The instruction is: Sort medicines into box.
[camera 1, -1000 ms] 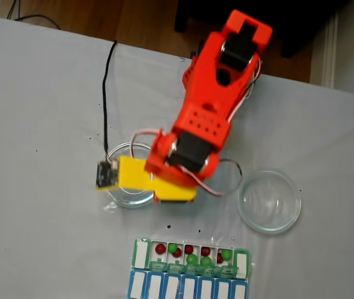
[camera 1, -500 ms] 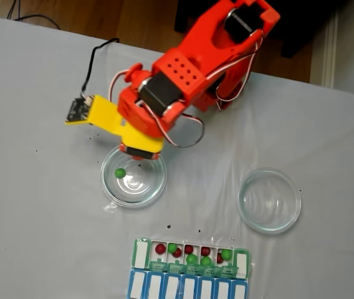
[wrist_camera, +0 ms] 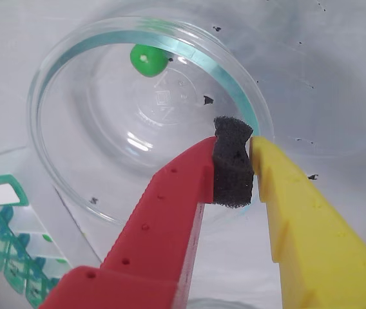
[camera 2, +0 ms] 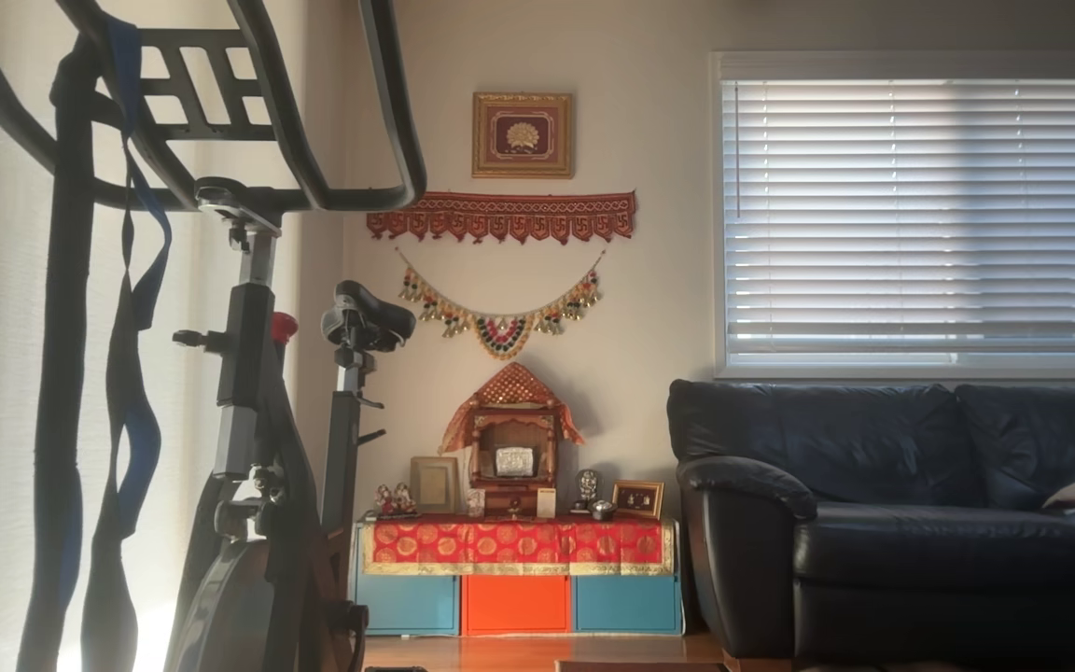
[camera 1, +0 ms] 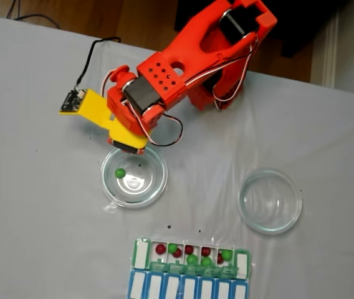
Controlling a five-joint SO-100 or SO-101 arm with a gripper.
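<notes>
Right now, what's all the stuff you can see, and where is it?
Loose green pill: one, in the left clear dish in the fixed view.
Right clear dish: one, holds nothing.
Green pill box: one, bottom centre, red and green pills inside; exact count too small to tell.
Blue pill box: one, white lids, touching the green one below.
Table: one, pale grey cloth.
Black cable: one, upper left.
Exercise bike, black sofa, small shrine: one each, other view.
Arm: one, orange.
End effector: one, red and yellow fingers, closed, above the left dish's rim.
</notes>
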